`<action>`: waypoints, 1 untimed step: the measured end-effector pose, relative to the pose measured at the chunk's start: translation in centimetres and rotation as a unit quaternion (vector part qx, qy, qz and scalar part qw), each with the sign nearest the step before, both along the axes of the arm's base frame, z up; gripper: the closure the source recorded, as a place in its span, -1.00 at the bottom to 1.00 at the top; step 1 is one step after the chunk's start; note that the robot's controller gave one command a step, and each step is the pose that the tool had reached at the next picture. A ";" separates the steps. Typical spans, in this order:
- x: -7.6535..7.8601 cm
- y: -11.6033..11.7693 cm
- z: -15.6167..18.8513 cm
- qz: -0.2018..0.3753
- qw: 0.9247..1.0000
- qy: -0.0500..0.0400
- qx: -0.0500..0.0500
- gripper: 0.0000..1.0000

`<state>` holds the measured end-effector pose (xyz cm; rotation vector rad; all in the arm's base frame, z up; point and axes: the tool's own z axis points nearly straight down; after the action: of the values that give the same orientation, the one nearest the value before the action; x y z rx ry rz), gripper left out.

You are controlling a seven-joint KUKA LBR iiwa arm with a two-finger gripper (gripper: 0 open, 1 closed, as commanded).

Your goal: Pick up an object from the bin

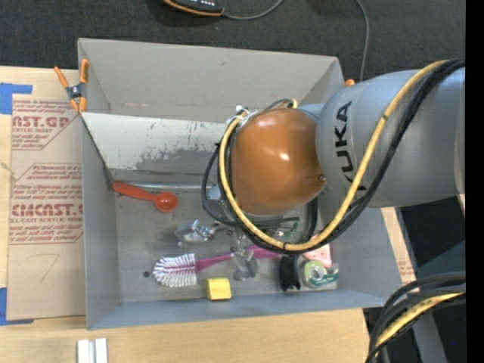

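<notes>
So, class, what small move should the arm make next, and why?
Probably ease straight down a touch: the gripper sits right over the handle of the pink brush near the front of the bin, and the yellow block lies apart from it.

We read one brand on the robot: the word KUKA (342,147), in black capitals on the grey casing of the arm (408,150), just right of the orange cover (276,161). It runs upward, so the letters lie on their side. On the cardboard sheet (38,278) left of the bin (204,59) we read red print set level, given twice over: large letters ending in "CAST.", with a smaller line "CAST ACRYLIC SHEET" under each. Between these two blocks stand a few finer red lines, too small for us to make out.
</notes>
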<state>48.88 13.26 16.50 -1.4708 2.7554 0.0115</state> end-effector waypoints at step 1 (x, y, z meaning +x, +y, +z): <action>2.0 1.4 -6.5 -0.095 0.995 -0.002 0.004 -1.00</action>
<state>50.88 14.71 9.98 -1.1984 2.8753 0.0176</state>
